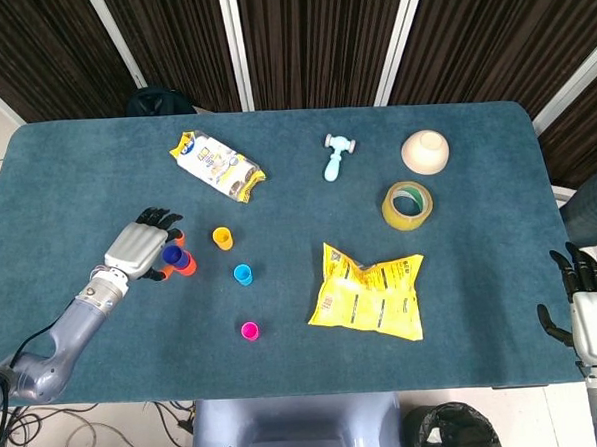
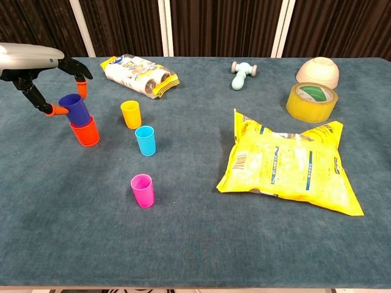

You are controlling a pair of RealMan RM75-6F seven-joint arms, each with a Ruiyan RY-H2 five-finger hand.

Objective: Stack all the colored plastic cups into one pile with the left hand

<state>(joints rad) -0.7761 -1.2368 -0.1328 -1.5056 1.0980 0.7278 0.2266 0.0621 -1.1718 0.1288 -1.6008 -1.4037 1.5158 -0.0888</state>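
My left hand (image 1: 138, 248) (image 2: 38, 66) pinches a dark blue cup (image 1: 172, 255) (image 2: 74, 106) between its orange-tipped thumb and fingers. The blue cup sits tilted in the mouth of the orange cup (image 1: 188, 265) (image 2: 86, 132), which stands on the table. To their right a yellow cup (image 1: 222, 237) (image 2: 131, 114) stands alone. A light blue cup (image 1: 243, 274) (image 2: 145, 140) and a pink cup (image 1: 249, 331) (image 2: 143, 190) stand nearer the front. My right hand (image 1: 586, 307) hangs off the table's right edge, fingers apart, holding nothing.
A snack packet (image 1: 217, 166) lies behind the cups. A toy hammer (image 1: 335, 155), an upturned beige bowl (image 1: 425, 151) and a tape roll (image 1: 408, 205) sit at the back right. A yellow bag (image 1: 370, 292) lies right of the cups.
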